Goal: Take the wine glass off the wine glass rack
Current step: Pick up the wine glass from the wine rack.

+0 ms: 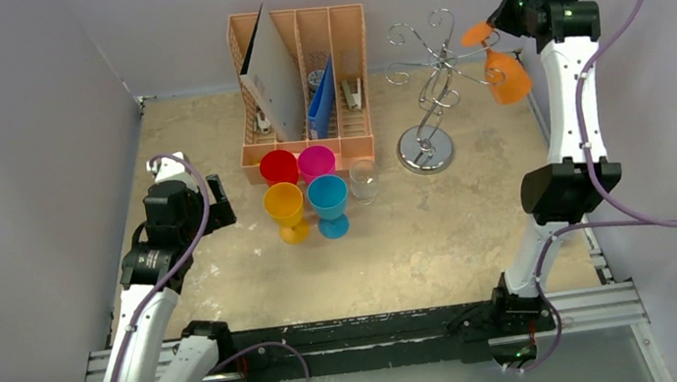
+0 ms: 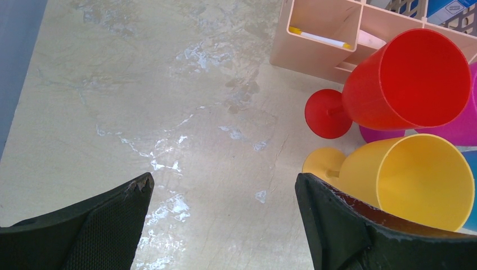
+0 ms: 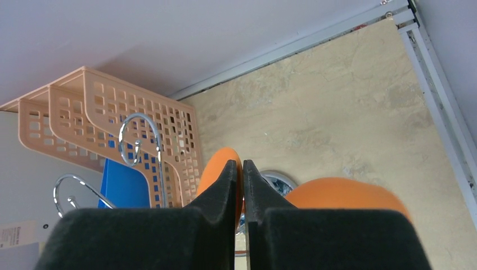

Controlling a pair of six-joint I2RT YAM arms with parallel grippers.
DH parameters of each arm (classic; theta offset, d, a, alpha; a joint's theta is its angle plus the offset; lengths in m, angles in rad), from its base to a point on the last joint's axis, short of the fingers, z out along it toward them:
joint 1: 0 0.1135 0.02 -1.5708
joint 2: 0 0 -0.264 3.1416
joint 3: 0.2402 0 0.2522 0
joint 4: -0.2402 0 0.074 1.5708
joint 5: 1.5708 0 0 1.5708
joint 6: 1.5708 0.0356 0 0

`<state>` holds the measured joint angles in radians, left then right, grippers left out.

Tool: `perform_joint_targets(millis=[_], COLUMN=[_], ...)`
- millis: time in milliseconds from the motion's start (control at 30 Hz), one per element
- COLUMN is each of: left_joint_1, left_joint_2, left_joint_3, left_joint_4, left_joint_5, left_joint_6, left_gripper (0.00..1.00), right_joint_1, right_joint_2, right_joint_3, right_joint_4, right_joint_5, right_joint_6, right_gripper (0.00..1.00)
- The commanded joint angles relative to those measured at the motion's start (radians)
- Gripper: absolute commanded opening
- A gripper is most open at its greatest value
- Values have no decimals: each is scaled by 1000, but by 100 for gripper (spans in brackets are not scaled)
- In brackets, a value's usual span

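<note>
The orange wine glass (image 1: 509, 78) hangs bowl-down at the right-hand arm of the silver wire wine glass rack (image 1: 427, 71), whose disc base (image 1: 426, 148) stands on the table. My right gripper (image 1: 494, 27) is up beside the rack, shut on the glass's flat orange foot (image 1: 476, 35). In the right wrist view the right gripper (image 3: 242, 169) pinches the thin edge of the foot (image 3: 216, 169), with the bowl (image 3: 343, 194) below on the right and the rack's loops (image 3: 138, 126) on the left. My left gripper (image 2: 225, 183) stands open over bare table, holding nothing.
A peach slotted organiser (image 1: 302, 77) with folders stands at the back, left of the rack. In front of it are red (image 1: 278, 167), magenta (image 1: 316, 161), yellow (image 1: 284, 208) and blue (image 1: 328, 202) goblets and a clear glass (image 1: 364, 180). The wall is close on the right.
</note>
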<state>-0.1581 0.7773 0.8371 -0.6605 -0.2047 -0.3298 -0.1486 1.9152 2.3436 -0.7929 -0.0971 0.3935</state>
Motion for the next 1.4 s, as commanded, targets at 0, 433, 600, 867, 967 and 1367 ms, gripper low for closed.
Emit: perform_joint_targets(millis=[0,433,600,867,967,1367], left_joint_1=[6,6,6,6,6,6], left_joint_2=[2,11,11,3,0,-1], left_joint_3=[9,10,11,10,10,8], left_joint_4=[19,18,18,19,19,18], left_joint_5=[7,15,14,12,14,25], left_joint_6=[8,9,9,11,11,9], left_gripper=[95,95,95,95,95,95], right_joint_1=[4,5,2,-3,-7,-48], right_joint_2=[-65,-134,-210,-342,-367,-441], right_joint_3=[-27,-115,-292,-586,-630,-716], right_joint_4=[14,118,254,554,599,614], right_joint_5=[-7,-38,9,89,117,165], right_joint_6=[-10,205,324,506,543,563], right_gripper=[1,0,0,0,0,0])
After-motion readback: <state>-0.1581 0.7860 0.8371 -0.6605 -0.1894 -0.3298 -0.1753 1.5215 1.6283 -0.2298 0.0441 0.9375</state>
